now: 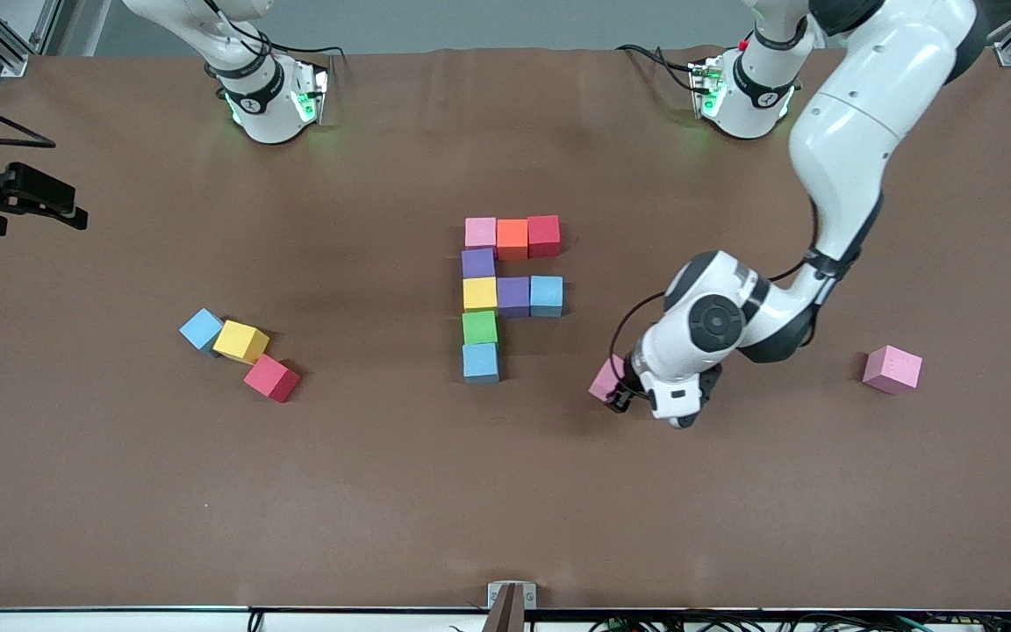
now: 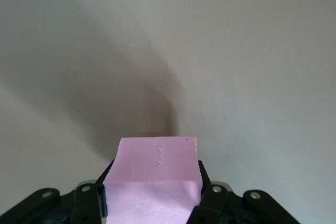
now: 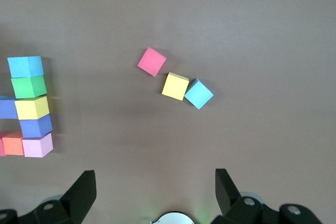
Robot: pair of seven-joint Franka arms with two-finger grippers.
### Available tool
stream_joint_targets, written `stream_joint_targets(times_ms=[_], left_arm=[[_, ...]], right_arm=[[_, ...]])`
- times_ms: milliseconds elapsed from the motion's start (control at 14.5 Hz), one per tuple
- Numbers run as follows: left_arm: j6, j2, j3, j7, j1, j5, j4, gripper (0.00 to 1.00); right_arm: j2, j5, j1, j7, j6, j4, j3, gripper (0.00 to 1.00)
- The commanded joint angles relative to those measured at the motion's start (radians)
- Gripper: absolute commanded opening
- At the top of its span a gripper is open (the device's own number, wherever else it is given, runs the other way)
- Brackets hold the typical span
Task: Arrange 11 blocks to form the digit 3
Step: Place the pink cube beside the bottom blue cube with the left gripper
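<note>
The brown cloth-covered table (image 1: 505, 491) spans the whole front view. The left arm, white and jointed, reaches from its base down over the table toward its own end. Its left gripper (image 1: 618, 397) is closed on a pink foam cube (image 1: 604, 379), whose flat top shows between the black fingers (image 2: 88, 203) in the left wrist view. It is over bare table, between the figure and a second pink foam cube (image 1: 892, 369) that sits alone, well apart, toward the left arm's end.

The right arm waits at its base, held high. The right gripper (image 3: 155, 192) has its fingers spread wide with nothing between them, and is seen in its own wrist view and at the left edge of the front view.

The unfinished digit 3 (image 1: 510, 294) stands at the table's middle, nine touching foam cubes. Its top bar is a pink cube (image 1: 480, 232), an orange cube (image 1: 512, 238) and a red cube (image 1: 544, 234). A purple cube (image 1: 478, 262) joins it to the middle bar: a yellow cube (image 1: 480, 293), a second purple cube (image 1: 513, 295) and a light blue cube (image 1: 546, 295). Nearer to the front camera come a green cube (image 1: 479, 327) and another light blue cube (image 1: 480, 361), ending the column.

Toward the right arm's end lie three loose cubes in a slanted row, touching: a light blue one (image 1: 201, 329), a yellow one (image 1: 240, 341) and a red one (image 1: 271, 378).
</note>
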Motion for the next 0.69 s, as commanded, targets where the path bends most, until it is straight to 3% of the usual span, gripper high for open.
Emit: stream_joint_targets(times_ms=[0, 138, 344, 619], left_arm=[[-0.024, 0.052, 0.035, -0.15, -0.08, -0.019, 0.099, 0.09], [-0.022, 0.058, 0.037, -0.299, -0.121, -0.011, 0.102, 0.09], [-0.018, 0.058, 0.095, -0.438, -0.218, -0.015, 0.108, 0.09], [-0.01, 0.083, 0.113, -0.661, -0.266, -0.019, 0.147, 0.09]], right_arm=[[-0.038, -0.018, -0.007, 0.015, 0.01, -0.035, 0.002, 1.0], [-0.046, -0.035, -0.007, 0.015, 0.013, -0.029, 0.001, 1.0], [-0.047, -0.046, -0.009, 0.015, 0.011, -0.029, 0.001, 1.0], [-0.083, -0.043, -0.039, 0.017, 0.014, -0.032, 0.01, 1.0]])
